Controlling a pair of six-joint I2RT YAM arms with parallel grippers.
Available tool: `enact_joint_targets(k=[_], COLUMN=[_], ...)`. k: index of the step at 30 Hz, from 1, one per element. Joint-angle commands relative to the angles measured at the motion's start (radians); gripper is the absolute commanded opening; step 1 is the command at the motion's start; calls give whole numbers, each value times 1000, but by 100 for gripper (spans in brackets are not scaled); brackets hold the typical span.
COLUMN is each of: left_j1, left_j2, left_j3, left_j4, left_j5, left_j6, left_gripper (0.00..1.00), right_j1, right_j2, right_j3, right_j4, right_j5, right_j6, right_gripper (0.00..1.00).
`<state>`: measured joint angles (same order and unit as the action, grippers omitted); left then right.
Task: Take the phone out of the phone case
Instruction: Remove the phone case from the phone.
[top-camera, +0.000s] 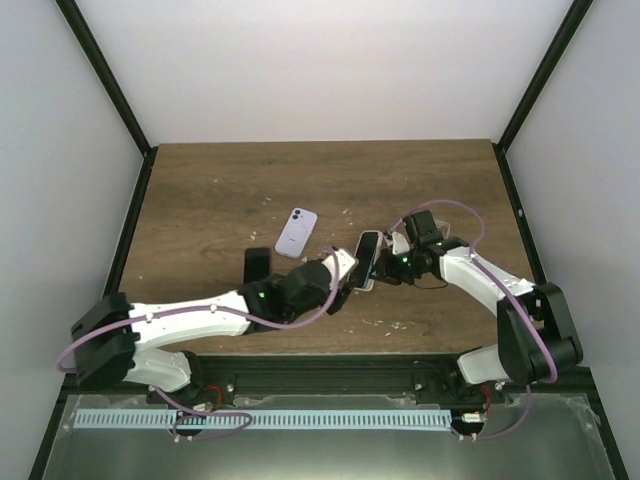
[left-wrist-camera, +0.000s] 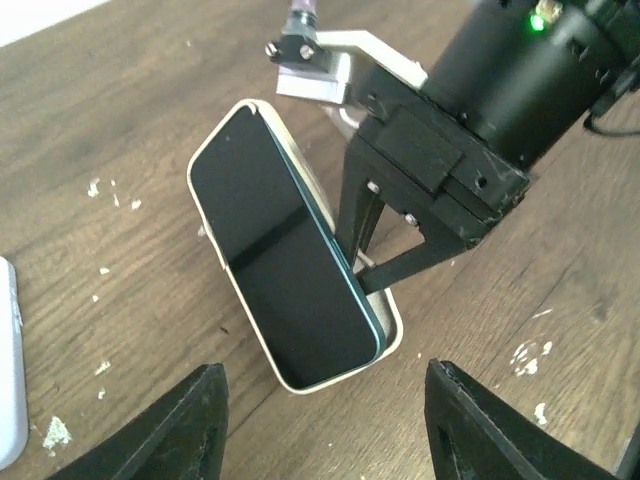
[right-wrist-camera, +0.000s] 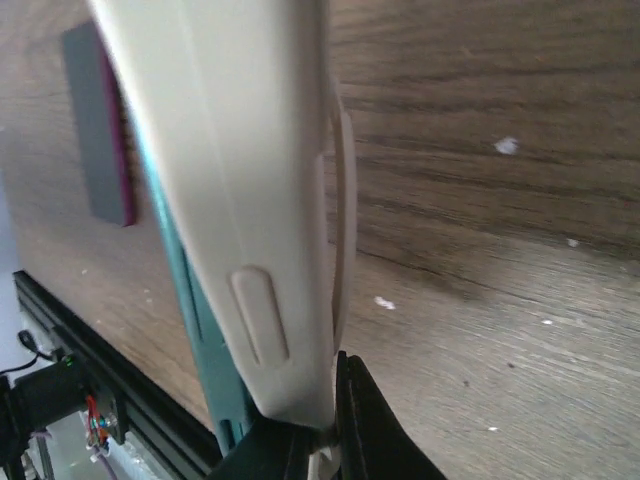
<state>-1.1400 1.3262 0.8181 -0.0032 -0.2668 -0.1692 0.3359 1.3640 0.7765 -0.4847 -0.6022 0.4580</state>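
Note:
The phone (left-wrist-camera: 285, 265) has a dark screen and a teal edge and sits in a cream case (left-wrist-camera: 392, 340). Its teal long edge on the right gripper's side stands lifted above the case rim. My right gripper (top-camera: 386, 263) is shut on that side wall of the case; in the right wrist view its fingers (right-wrist-camera: 372, 430) pinch the cream case (right-wrist-camera: 230, 190), with the teal phone edge (right-wrist-camera: 198, 340) beside it. My left gripper (left-wrist-camera: 340, 430) is open and empty, hovering just short of the phone's near end. In the top view the cased phone (top-camera: 368, 258) lies between both grippers.
A lavender phone or case (top-camera: 297, 232) lies behind the left gripper; its edge shows in the left wrist view (left-wrist-camera: 8, 380). A dark flat slab (top-camera: 257, 265) lies to the left, also in the right wrist view (right-wrist-camera: 100, 130). White crumbs dot the wooden table (top-camera: 220, 190).

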Motion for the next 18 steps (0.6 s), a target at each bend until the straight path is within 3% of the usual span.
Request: enact_joint_targets(k=[1, 4, 10, 18], left_j1=[-32, -38, -41, -51], left_j2=[102, 163, 294, 427], left_j3=[77, 105, 174, 234], left_j4=[-56, -51, -53, -35], left_j5=[-107, -113, -157, -153], left_j6=[44, 45, 44, 85], left_gripper=[53, 53, 60, 59], right_j1=[-3, -5, -6, -12], right_j2=[56, 83, 126, 167], right_j3=[16, 13, 10, 18], right_j4=[46, 57, 75, 74], right_j5=[34, 52, 36, -4], right_j6=[45, 48, 72, 93], right_gripper=[1, 1, 1, 1])
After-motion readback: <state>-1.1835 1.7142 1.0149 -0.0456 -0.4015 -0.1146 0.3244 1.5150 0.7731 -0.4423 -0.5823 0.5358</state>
